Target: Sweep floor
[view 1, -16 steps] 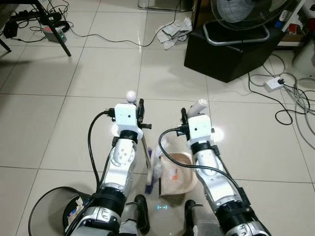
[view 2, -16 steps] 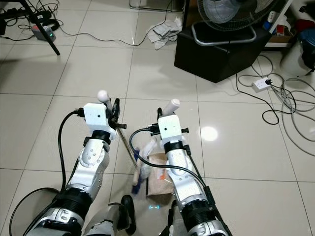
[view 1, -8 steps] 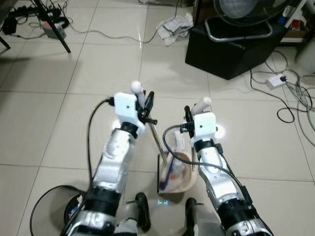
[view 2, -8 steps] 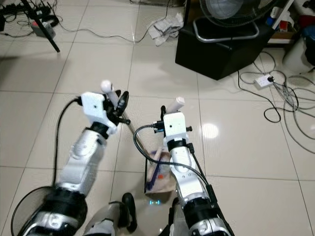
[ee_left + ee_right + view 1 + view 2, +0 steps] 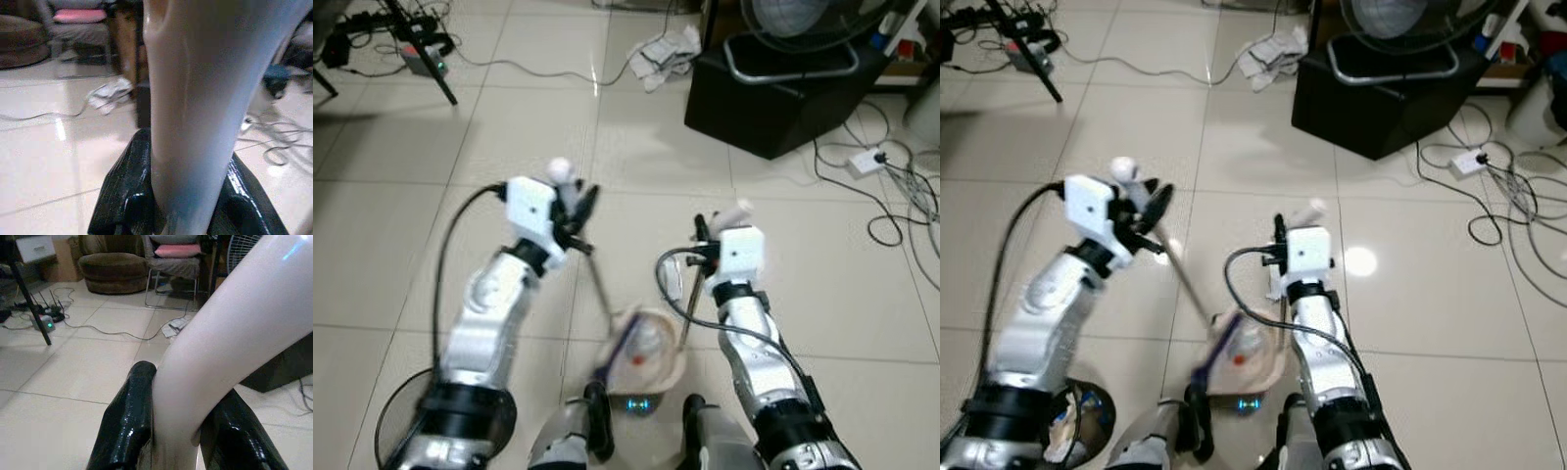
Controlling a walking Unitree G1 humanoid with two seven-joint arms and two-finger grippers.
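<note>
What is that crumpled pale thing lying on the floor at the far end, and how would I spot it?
Find the big black box with the fan base on top. Just to its left on the tiles lies a crumpled whitish rag. A thin cable runs up to it, but the rag is the soft, bunched heap there.

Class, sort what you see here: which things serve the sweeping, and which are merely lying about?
Serving the sweeping: broom held in left tool; dustpan held in right tool.

Lying about: crumpled cloth; fan; black box; power strip; cables.
</note>
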